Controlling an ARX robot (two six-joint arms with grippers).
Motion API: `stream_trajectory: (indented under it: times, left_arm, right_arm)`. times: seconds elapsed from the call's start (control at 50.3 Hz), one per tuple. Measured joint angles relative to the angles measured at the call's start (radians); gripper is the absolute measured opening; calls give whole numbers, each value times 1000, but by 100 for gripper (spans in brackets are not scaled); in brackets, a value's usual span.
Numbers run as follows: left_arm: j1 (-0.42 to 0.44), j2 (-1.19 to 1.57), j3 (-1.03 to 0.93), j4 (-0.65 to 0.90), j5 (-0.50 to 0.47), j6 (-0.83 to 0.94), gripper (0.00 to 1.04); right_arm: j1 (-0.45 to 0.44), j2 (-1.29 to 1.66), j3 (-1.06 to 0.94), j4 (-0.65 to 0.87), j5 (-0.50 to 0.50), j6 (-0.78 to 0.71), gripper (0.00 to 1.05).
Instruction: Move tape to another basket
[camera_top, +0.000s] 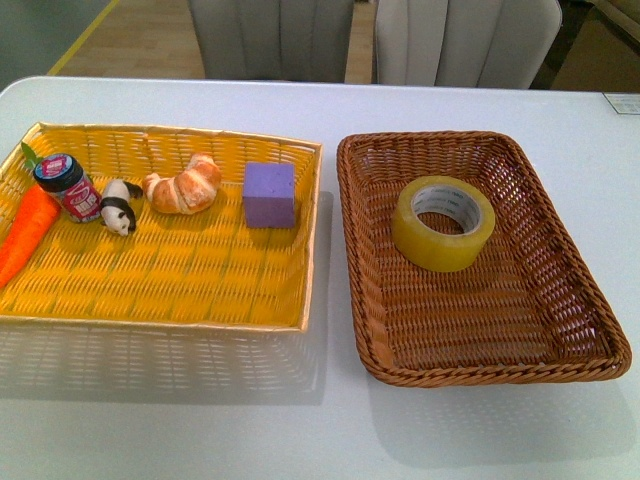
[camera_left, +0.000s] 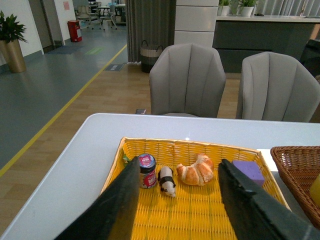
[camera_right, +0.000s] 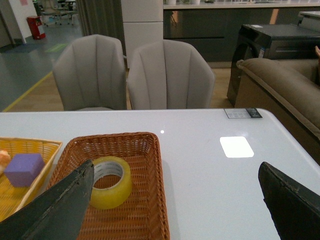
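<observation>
The tape (camera_top: 440, 246), a wide yellowish roll with a white core, lies flat in the far half of the dark brown wicker basket (camera_top: 478, 376) on the right of the table. The right wrist view shows the tape (camera_right: 113, 193) in that basket (camera_right: 142, 200) beside one finger of my right gripper (camera_right: 175, 165), which is open, empty and held above the table. My left gripper (camera_left: 178, 162) is open and empty above the yellow basket (camera_left: 200, 220). Neither arm shows in the front view.
The yellow basket (camera_top: 180, 285) on the left holds a purple cube (camera_top: 269, 194), a croissant (camera_top: 184, 185), a panda figure (camera_top: 118, 207), a small jar (camera_top: 68, 186) and a carrot (camera_top: 25, 235). Two grey chairs (camera_top: 270, 40) stand behind the white table (camera_top: 330, 430).
</observation>
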Motion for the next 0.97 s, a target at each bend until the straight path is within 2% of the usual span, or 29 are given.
stream_trajectory:
  times: [0.278,0.974]
  left_arm:
    - [0,0,0,0,0,0,97]
    - [0,0,0,0,0,2,96]
  right_arm:
    - [0,0,0,0,0,0,96]
    - [0,0,0,0,0,0,96]
